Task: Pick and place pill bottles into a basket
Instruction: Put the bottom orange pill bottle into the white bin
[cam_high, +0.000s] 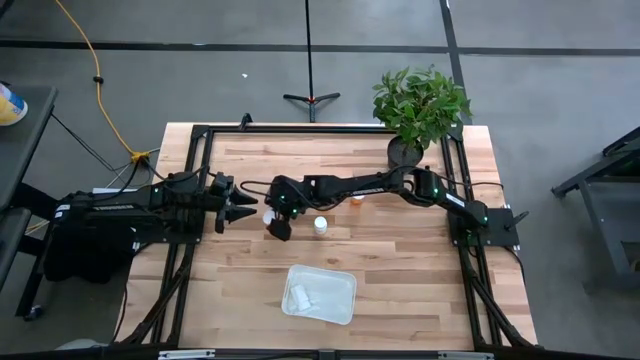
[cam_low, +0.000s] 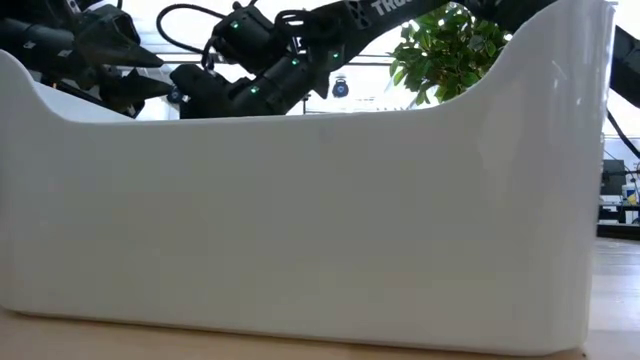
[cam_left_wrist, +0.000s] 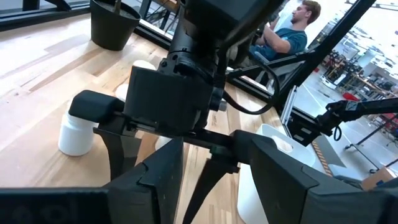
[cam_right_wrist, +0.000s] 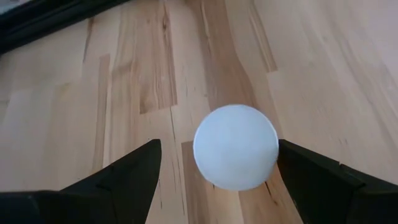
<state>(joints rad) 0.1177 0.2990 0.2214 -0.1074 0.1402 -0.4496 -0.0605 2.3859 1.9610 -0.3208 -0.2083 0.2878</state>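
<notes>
My right gripper reaches across to the table's middle left and points down, open. In the right wrist view a pill bottle's round white cap stands on the wood between my right gripper's two fingers. A second bottle stands just beyond it, a third to its right, and an orange one lies farther back. The white basket sits near the front edge with one bottle lying in it. My left gripper hovers open, level, just left of my right gripper. My right gripper comes at the bottle from above, one finger on each side of the cap. One finger shows right at the cap's edge, and I cannot tell whether it touches. The other finger stands apart. The bottle stands upright on the table.
A potted plant in a black pot stands at the far right corner. The basket's white wall fills the low view. A person sits beyond the table. Bare wood lies right of the basket.
</notes>
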